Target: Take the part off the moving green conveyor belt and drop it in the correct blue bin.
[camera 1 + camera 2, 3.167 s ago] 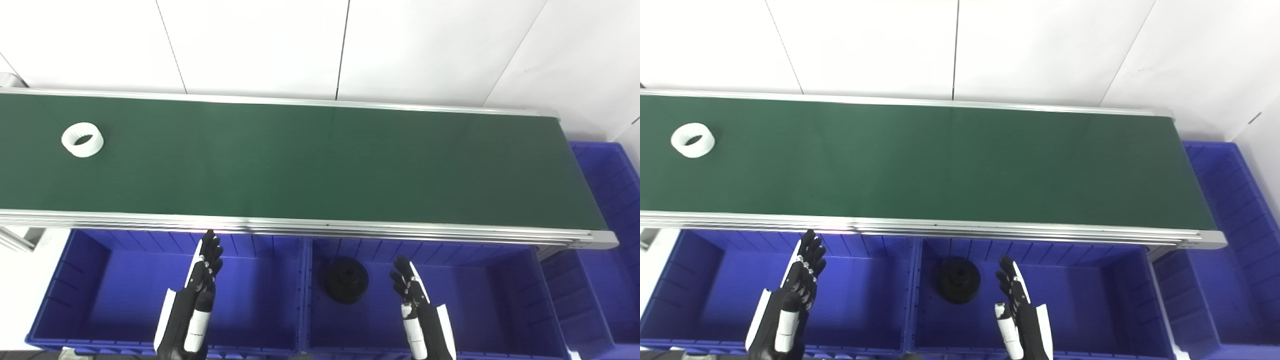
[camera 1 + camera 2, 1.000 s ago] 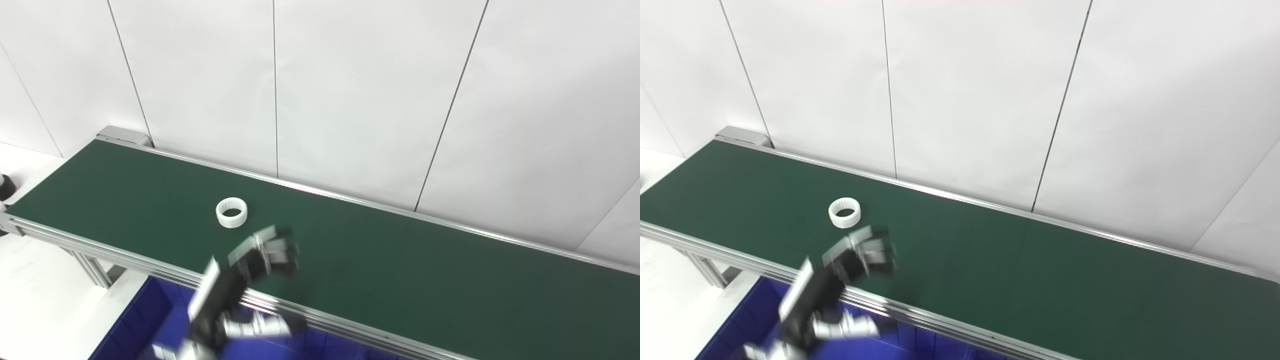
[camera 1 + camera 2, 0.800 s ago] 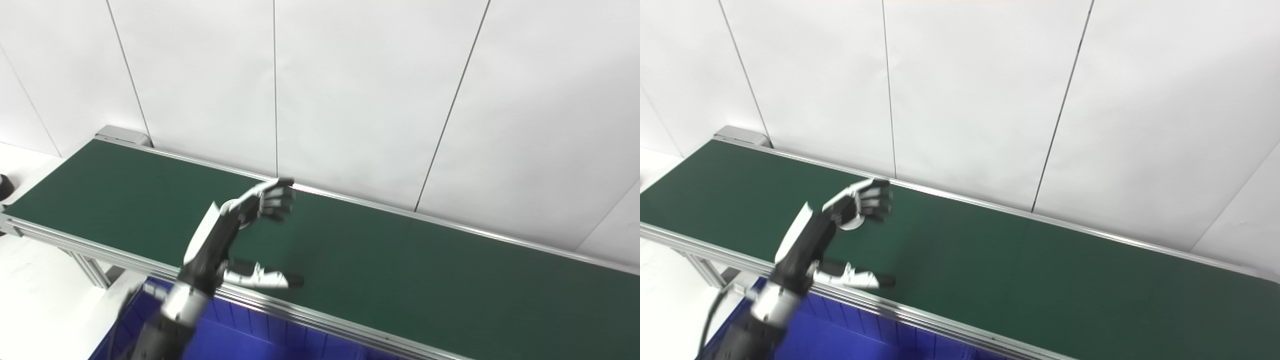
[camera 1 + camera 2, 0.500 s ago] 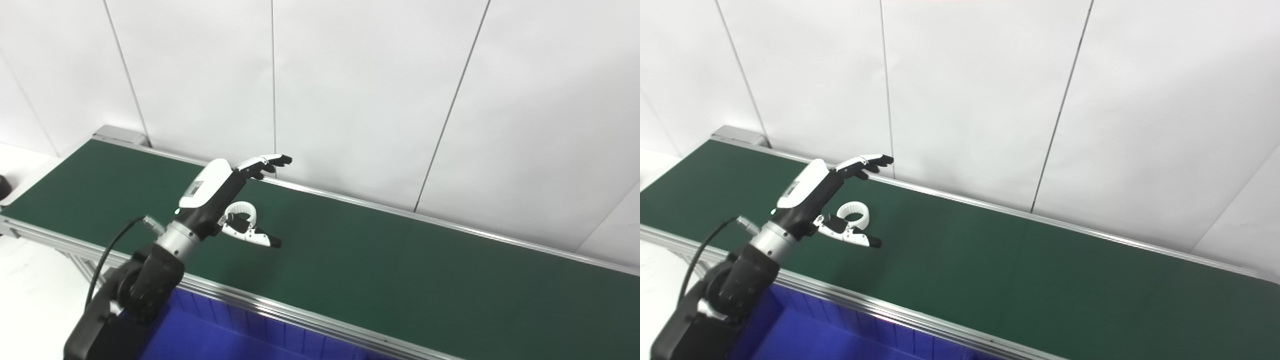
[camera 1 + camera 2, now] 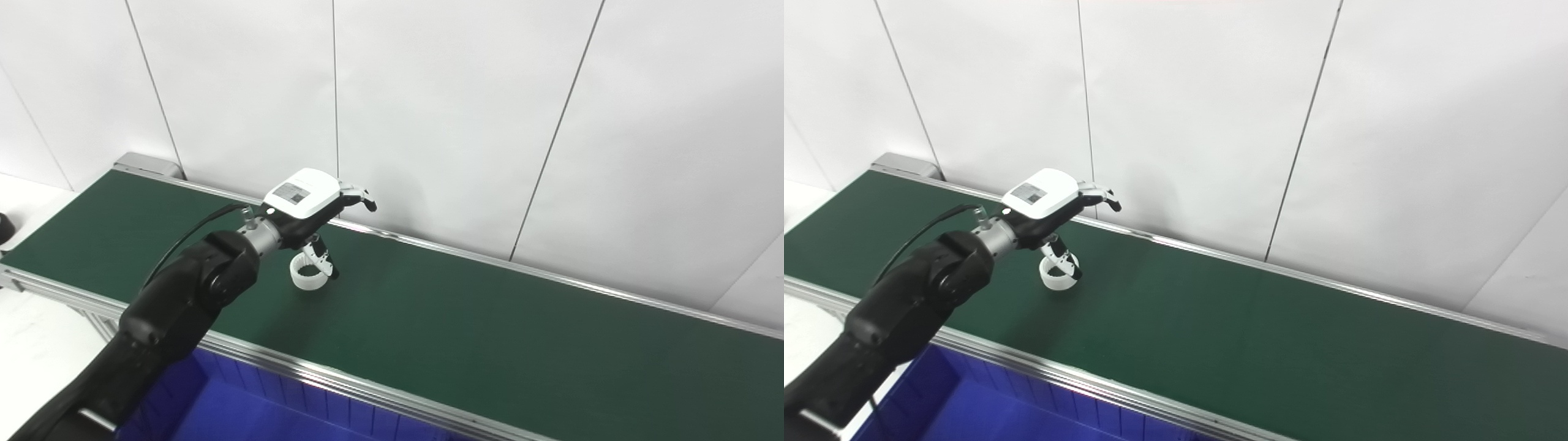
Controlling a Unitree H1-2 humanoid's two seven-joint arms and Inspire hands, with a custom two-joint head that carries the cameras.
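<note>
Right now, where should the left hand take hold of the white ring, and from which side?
Probably from above, by its wall: the white ring lies flat on the green belt, hole up. The left hand is above it; thumb inside, fingers outside.

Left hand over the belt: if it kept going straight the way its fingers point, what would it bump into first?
The left hand points its fingers toward the white wall behind the belt. That would likely come first. The white ring sits below, under the thumb, off that line. Depth is hard to judge.
</note>
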